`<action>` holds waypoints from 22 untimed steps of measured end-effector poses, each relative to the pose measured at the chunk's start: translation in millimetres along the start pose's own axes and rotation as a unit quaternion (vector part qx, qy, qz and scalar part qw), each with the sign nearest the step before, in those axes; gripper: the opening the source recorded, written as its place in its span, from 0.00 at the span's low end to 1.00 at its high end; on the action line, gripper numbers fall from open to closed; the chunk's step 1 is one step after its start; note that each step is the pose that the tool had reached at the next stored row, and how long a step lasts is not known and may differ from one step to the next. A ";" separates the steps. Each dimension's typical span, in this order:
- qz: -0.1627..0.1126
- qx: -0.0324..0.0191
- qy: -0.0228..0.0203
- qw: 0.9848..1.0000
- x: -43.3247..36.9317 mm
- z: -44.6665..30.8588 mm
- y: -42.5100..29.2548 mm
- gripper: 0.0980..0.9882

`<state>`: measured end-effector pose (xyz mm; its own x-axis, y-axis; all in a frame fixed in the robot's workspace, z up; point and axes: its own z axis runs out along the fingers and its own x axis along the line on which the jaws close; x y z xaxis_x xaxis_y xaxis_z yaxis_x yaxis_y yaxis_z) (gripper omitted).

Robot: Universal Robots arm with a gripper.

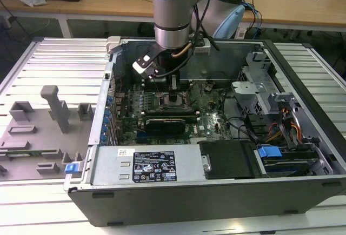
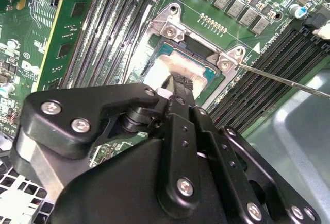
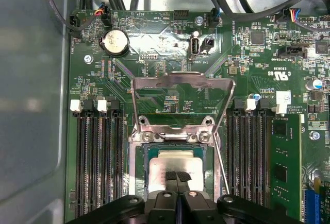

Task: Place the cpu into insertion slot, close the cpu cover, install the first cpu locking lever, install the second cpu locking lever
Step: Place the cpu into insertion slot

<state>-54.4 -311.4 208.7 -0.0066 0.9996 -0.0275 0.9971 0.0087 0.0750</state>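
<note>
Silvery metal top: the cpu lies flat in the insertion slot. Judged light, stiff and slick-faced, with fragile contacts beneath, so best held by opposite edges. The gripper has its fingertips together, on or just above the chip. The cpu cover stands swung open beyond the slot.

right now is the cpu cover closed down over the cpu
No, in the first wrist view the cpu cover stands flipped back open, leaving the cpu uncovered.

Wrist views close above insertion slot
</note>
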 end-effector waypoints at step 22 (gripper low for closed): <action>0.000 0.000 -0.002 1.000 -0.3 -7.0 1.7 0.01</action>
<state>-53.2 -311.5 215.8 -0.0065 0.9995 -0.0308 0.9972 0.0088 0.0749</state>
